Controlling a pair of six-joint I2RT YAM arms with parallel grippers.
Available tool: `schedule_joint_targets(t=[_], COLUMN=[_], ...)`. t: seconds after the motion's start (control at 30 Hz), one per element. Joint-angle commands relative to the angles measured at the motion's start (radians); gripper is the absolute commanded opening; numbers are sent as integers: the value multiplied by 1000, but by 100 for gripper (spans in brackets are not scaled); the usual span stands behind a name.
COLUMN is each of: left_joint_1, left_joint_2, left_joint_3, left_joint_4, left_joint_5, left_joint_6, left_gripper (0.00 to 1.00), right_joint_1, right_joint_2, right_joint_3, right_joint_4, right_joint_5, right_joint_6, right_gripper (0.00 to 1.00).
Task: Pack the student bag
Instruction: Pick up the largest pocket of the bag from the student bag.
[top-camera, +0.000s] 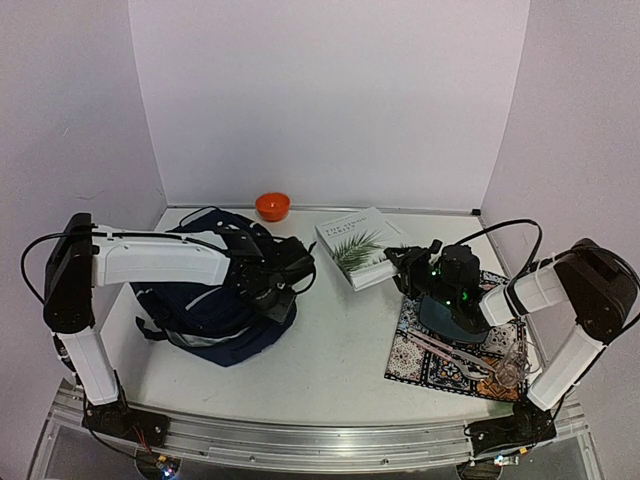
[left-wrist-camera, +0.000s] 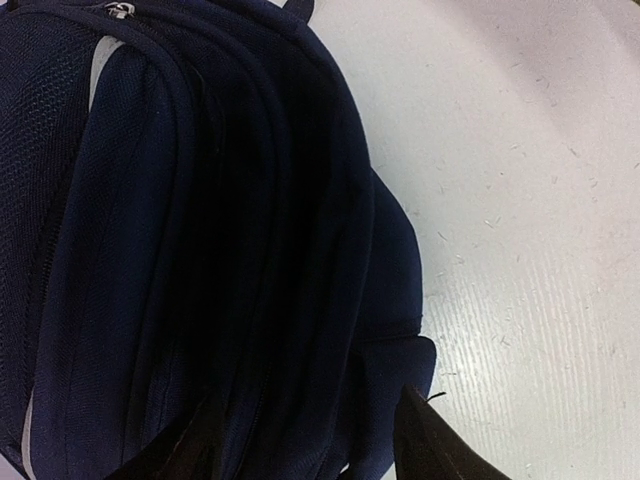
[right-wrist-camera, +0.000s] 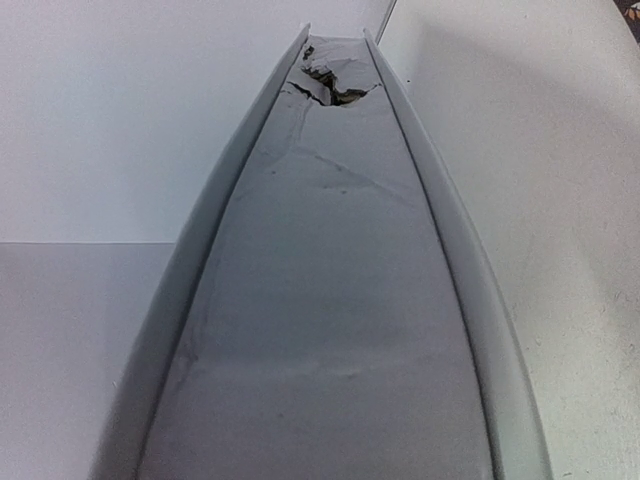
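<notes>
Fabric on the student bag (top-camera: 205, 305) is a soft navy weave, mesh-like on one panel, with thin pale trim lines and black straps. It lies slumped and puffy on the left half of the white table (top-camera: 330, 340).

The left arm goes up from its base, bends at a black elbow, then runs its white forearm flat across the bag, wrist dipped at the bag's right end. The left gripper (left-wrist-camera: 310, 455) has its jaws apart, dark fingertips (left-wrist-camera: 435, 445) either side of a bulging corner of the bag. I can't see them squeezing it, so I'd call it released.

The right gripper (top-camera: 403, 263) is clamped on the right-hand corner of a book (top-camera: 355, 245), a white hardcover with a green palm leaf on the front. The wrist cam looks straight along its grey page block between two smooth pale covers, with a ragged tear at the far end. That arm's elbow sits high by the right edge, forearm sloping down and left over a patterned mat (top-camera: 425, 355). A small orange bowl (top-camera: 272, 206) sits by the back wall.
</notes>
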Motion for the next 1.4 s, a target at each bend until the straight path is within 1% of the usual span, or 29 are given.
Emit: schedule_joint_targets(t=[0.0, 0.1, 0.17, 0.27, 0.3, 0.33, 0.57, 0.73, 0.87, 1.07, 1.17, 1.37], left_joint_1=[0, -1, -2, -1, -1, -1, 0, 7, 27, 64, 77, 82], left_joint_2=[42, 64, 64, 56, 51, 44, -7, -12, -15, -25, -23, -2], left_joint_3=[49, 63, 69, 82, 90, 102, 258, 357, 430, 536, 587, 683], left_joint_4=[-62, -89, -96, -106, -109, -115, -180, -219, -250, -268, -268, -269], left_joint_5=[-101, -139, -155, -172, -176, -181, -244, -306, -358, -395, -395, -371], left_joint_6=[0, -4, -4, 2, 5, 8, 57, 109, 144, 208, 238, 283], left_gripper=[53, 40, 29, 8, 3, 0, 0, 0, 0, 0, 0, 0], right_joint_1=[-1, -1, -1, -1, -1, -1, -1, 0, 4, 7, 14, 69], right_joint_2=[-45, -46, -47, -48, -49, -50, -74, -116, -184, -306, -337, -332], right_joint_3=[17, 14, 14, 14, 16, 18, 33, 15, -22, -48, -48, -37], right_joint_4=[174, 174, 175, 174, 174, 174, 170, 141, 56, -126, -206, -231], right_joint_5=[-20, -24, -29, -38, -43, -51, -148, -202, -208, -221, -239, -258], right_joint_6=[-26, -26, -26, -26, -28, -30, -41, -45, -68, -124, -143, -144], right_gripper=[41, 41, 41, 41, 41, 40, 38, 36, 35, 34, 34, 32])
